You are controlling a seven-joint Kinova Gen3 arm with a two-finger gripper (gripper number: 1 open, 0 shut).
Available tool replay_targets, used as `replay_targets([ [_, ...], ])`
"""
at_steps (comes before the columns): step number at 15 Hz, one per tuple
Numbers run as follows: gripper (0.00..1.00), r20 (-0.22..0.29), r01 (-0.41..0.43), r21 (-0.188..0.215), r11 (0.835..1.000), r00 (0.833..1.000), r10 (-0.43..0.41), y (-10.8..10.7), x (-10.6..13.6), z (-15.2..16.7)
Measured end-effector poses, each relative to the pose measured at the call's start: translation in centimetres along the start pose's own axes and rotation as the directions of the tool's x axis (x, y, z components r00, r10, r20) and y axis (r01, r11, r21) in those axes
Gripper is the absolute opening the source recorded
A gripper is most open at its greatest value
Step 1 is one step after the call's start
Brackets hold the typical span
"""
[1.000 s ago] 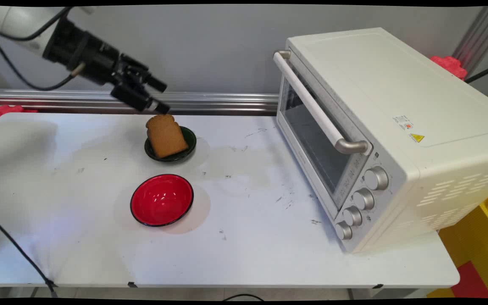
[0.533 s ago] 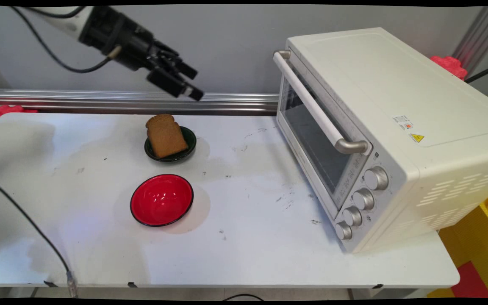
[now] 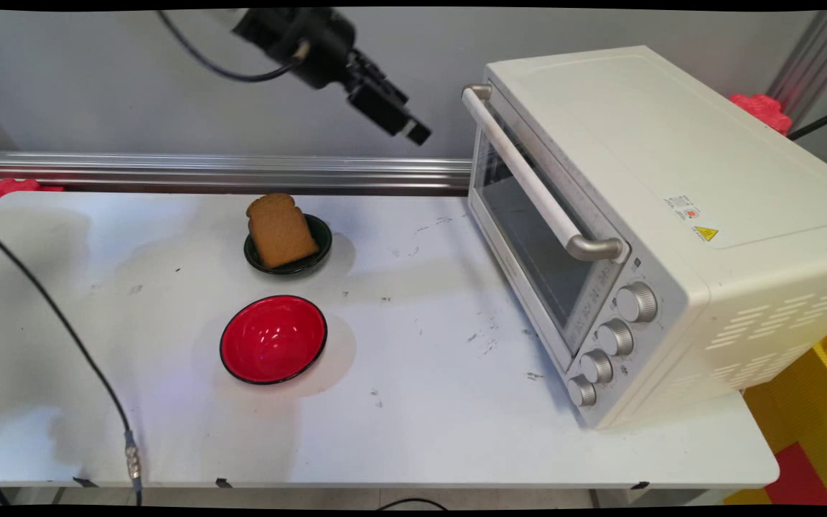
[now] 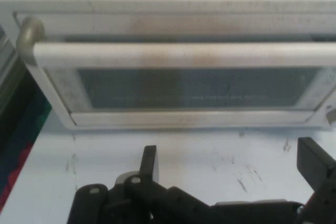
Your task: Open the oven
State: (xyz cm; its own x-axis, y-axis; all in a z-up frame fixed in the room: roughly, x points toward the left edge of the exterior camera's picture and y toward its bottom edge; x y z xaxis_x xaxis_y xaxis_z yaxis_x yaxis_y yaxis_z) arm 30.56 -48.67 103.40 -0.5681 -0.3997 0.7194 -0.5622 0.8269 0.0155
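On the toaster oven [image 3: 665,215], at the right of the frame, sits a yellow warning triangle [image 3: 706,233] beside a small white label [image 3: 686,208] (its print too small to read).

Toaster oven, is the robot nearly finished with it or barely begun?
Early, it seems. Done: nothing visible; the oven door is shut and the bread lies on its green dish, the red bowl empty. In hand: the open tool holds nothing, hovering before the door handle, not touching. Left: apparently everything.

The gripper [image 3: 413,133] hangs high, tilted downward, fingers spread apart.
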Motion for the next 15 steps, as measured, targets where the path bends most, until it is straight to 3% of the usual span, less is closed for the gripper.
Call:
replay_targets([
  [6, 1.0, 0.032, -0.03, 0.023, 0.999, 0.999, 0.029, 0.3, 5.9, 2.3],
  [11, 1.0, 0.058, -0.053, 0.02, 0.998, 0.997, 0.052, 0.5, 8.5, 3.2],
  [12, 0.0, 0.062, -0.057, 0.016, 0.998, 0.996, 0.056, 0.5, 8.8, 3.4],
  [15, 0.0, 0.072, -0.066, 0.005, 0.998, 0.995, 0.065, 0.5, 9.7, 3.8],
])
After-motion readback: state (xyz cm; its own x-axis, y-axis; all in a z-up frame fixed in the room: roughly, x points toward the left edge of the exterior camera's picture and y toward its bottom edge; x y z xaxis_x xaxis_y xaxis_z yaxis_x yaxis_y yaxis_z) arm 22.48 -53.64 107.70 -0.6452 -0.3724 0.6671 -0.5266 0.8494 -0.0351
